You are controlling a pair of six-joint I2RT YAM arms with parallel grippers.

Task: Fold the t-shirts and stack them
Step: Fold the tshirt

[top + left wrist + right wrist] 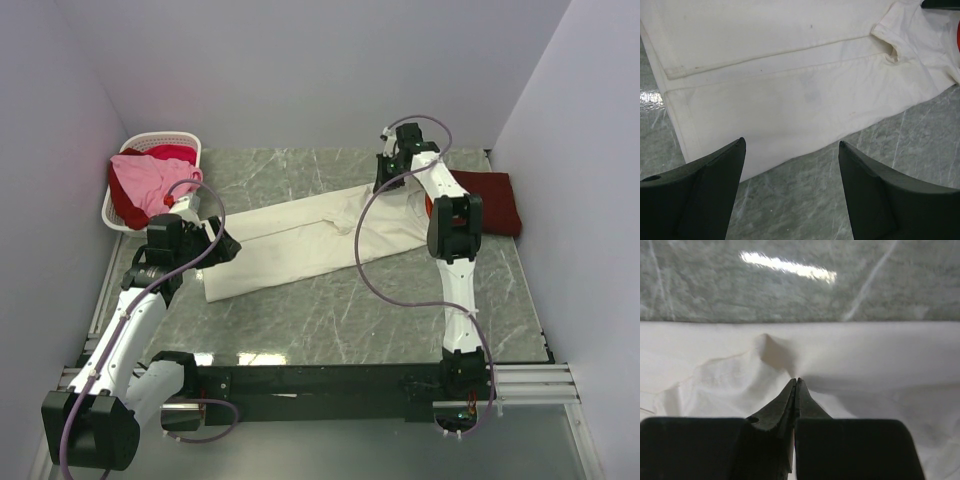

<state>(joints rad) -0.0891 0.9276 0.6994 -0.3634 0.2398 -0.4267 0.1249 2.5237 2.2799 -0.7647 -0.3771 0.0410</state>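
**Cream-white t-shirt laid out on the worktop, one claw spread and one pinched**

The cream-white t-shirt (300, 238) is spread lengthwise across the middle of the grey marbled worktop (300, 330), with its long sides folded inward so that a narrow band is formed. One short sleeve (895, 35) is seen lying folded over the body of the shirt. The left claw (792, 145) is held spread wide above the near edge of the shirt at its left end; nothing is gripped between its fingers. The right claw (796, 384) is lowered onto the right end of the same shirt. Its jaws are pressed together, and a small pucker of the cloth (771, 347) is drawn up at the tips, so that a pinch of the cream-white fabric is held.

The dark red t-shirt (497, 200) is laid as a flat folded piece at the far right of the worktop, just beside the right arm and apart from the cream-white one. At the far left corner, the pink t-shirt (145, 178) is draped over the rim of the white slatted basket (192, 140), and the red t-shirt (170, 152) is seen inside it, behind the pink one.
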